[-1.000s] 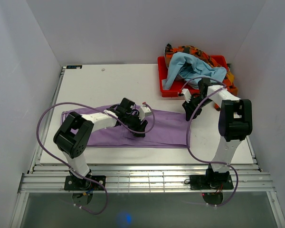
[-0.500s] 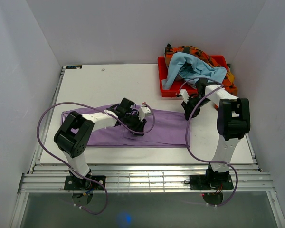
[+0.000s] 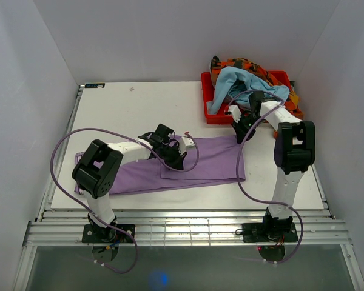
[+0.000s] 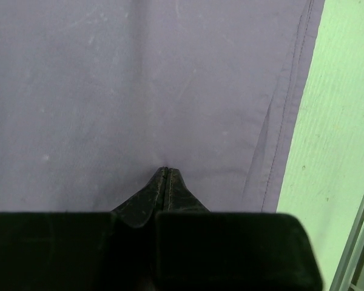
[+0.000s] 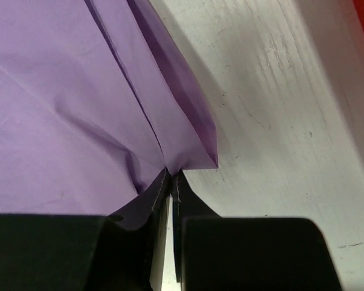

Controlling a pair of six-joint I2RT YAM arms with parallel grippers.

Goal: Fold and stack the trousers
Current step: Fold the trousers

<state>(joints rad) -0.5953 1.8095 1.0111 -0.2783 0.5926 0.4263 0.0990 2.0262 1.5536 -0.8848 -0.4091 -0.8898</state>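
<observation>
Item one, lower left of the overhead frame: we are seeing the left arm (image 3: 97,173) bending in over the table (image 3: 127,109), with a purple cable (image 3: 56,154) looping off its side.

Item two, left of centre: the left gripper (image 3: 173,161) is pressing down onto the trousers (image 3: 212,162). In its wrist view we are finding the jaws closed tip to tip on the lilac cloth. A stitched edge is running down the right of that frame, with bare table beyond it.

Item three, across the lower middle: the trousers are lying as a long lilac band along the near part of the table. They are reaching from beside the left arm's elbow to just below the right gripper (image 3: 241,136). A straight edge is showing below the left gripper, where one layer is overlapping another.

Item four, right of centre: the right gripper is reaching down to the band's upper right corner. Its wrist view is showing the jaws clamped on a folded corner of cloth, with creases fanning up and left.

Item five, upper right: a red bin (image 3: 206,100) is holding a pale blue garment (image 3: 246,90) and an orange patterned garment (image 3: 246,63).
</observation>
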